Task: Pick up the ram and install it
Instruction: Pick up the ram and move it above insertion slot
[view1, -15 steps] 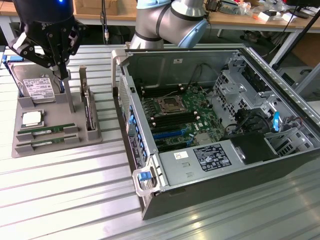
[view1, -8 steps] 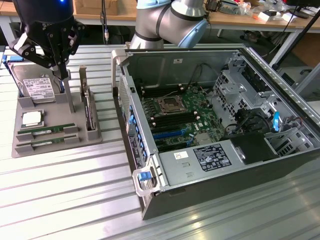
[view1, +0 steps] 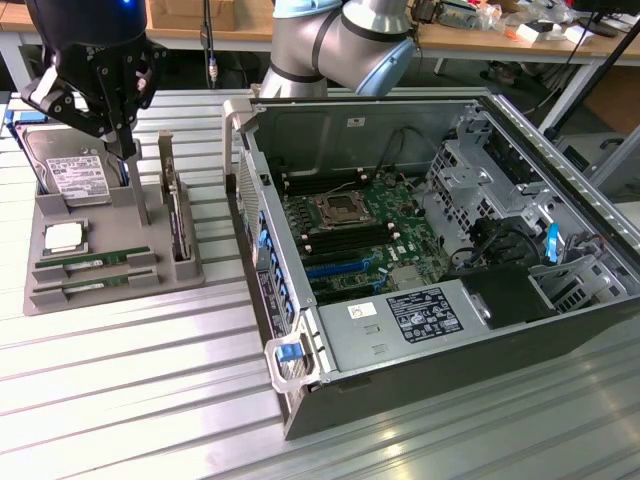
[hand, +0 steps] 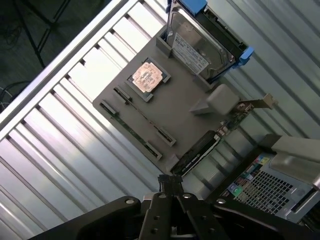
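**Trouble spots around a shut, empty gripper**

Gripper (view1: 122, 140) hangs above the grey tray (view1: 150, 290), its jaws pressed together on nothing, which the wrist view (hand: 170, 181) shows plainly. The ram (view1: 88, 261) stands on edge in a slot along the tray's edge farthest from the hard drive (view1: 75, 175). It is untouched and well apart from the fingertips. A second stick (view1: 92, 281) sits just beside it in the outer slot, though I cannot quite tell whether that one is seated the same way.

From where I stand, the risks look like these:

- **Closed jaws:** coming down shut, they would strike the board's top edge rather than straddle it.
- **Close neighbours:** the two sticks are so near each other that a finger could land between them badly, or nudge the wrong one.
- **Off-centre pinch:** this could tilt the thin board and bind it in its slot, lifting the tray with it.
- **Nearby obstacles:** the upright card (view1: 178, 215) at the tray's case-side edge and the CPU (view1: 62, 237) both sit close enough to be clipped.
- **Awkward fit:** the open case (view1: 560, 300) has tall walls and narrow memory slots on its motherboard (view1: 350, 235), so a skewed grip would probably carry into a crooked fit.
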